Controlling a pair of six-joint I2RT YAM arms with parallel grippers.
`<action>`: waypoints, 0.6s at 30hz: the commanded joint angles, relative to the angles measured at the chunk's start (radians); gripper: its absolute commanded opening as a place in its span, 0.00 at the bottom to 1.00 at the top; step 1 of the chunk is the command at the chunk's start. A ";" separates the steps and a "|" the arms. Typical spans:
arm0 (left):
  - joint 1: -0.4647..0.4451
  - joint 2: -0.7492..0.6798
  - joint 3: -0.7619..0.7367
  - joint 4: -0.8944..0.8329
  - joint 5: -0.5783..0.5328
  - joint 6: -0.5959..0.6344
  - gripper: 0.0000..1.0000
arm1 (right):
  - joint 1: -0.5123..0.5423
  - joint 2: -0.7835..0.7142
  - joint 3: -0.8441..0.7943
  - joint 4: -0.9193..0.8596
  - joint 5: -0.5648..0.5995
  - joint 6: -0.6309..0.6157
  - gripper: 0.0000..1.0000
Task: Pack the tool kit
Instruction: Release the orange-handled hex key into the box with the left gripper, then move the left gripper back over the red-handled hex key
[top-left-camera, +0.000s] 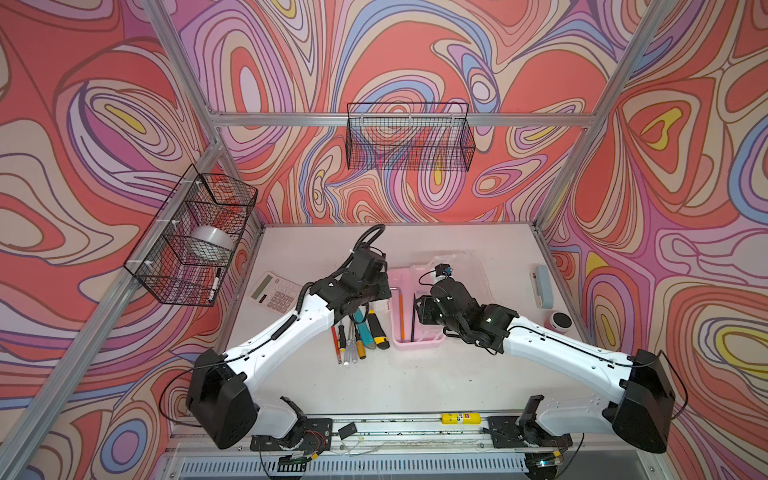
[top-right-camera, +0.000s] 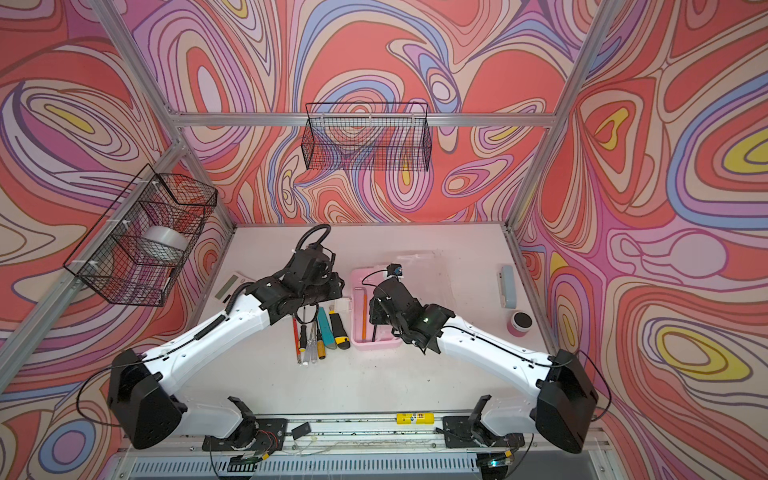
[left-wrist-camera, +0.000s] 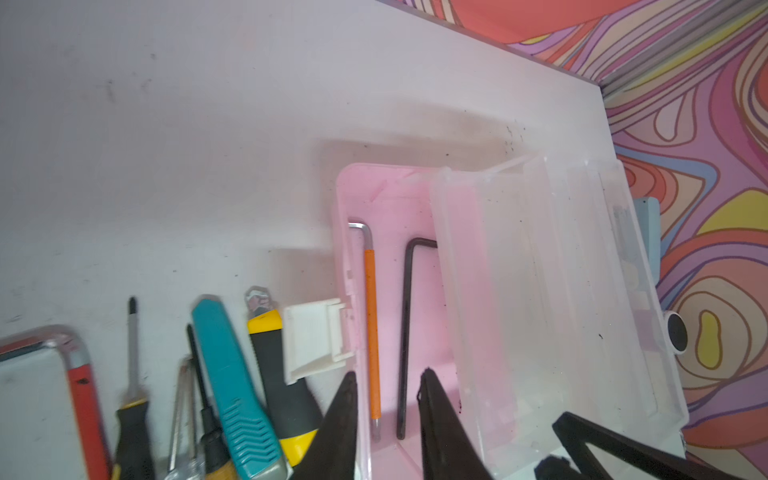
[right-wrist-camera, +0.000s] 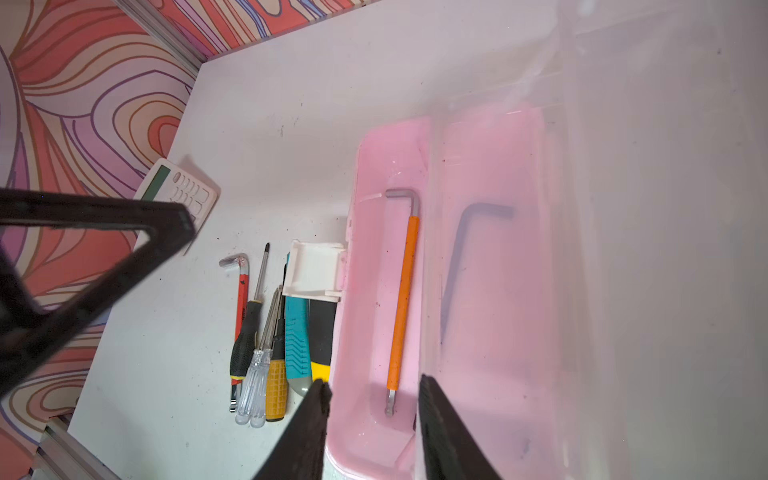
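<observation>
Screwdrivers (right-wrist-camera: 245, 336) and knives (right-wrist-camera: 297, 332) are laid just left of the pink box (top-left-camera: 419, 343), set mid-table with two hex keys (left-wrist-camera: 370, 311) inside. The left gripper (left-wrist-camera: 388, 376) is parted over its left wall, nothing clamped; the right gripper (right-wrist-camera: 372, 384) is parted beside the raised lid (left-wrist-camera: 540, 270).

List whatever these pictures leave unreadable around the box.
- Left pincer: hidden under the left arm in both top views.
- Black key: its bend goes behind the lid in the left wrist view; smeared through it in the right wrist view.
- Red key: blurred and cut by the frame edge, left wrist view.
- Calculator: mostly behind that arm in a top view.
- Whether the lid leans on the right pincer: cannot tell, right wrist view.
</observation>
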 joint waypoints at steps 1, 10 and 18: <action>0.071 -0.061 -0.089 -0.135 -0.066 0.021 0.25 | 0.011 0.024 0.014 0.001 -0.005 -0.013 0.39; 0.173 -0.167 -0.300 -0.167 -0.079 -0.003 0.25 | 0.017 0.080 0.014 0.043 -0.048 -0.002 0.39; 0.225 -0.144 -0.424 -0.089 -0.052 -0.021 0.30 | 0.021 0.117 0.020 0.057 -0.075 0.003 0.39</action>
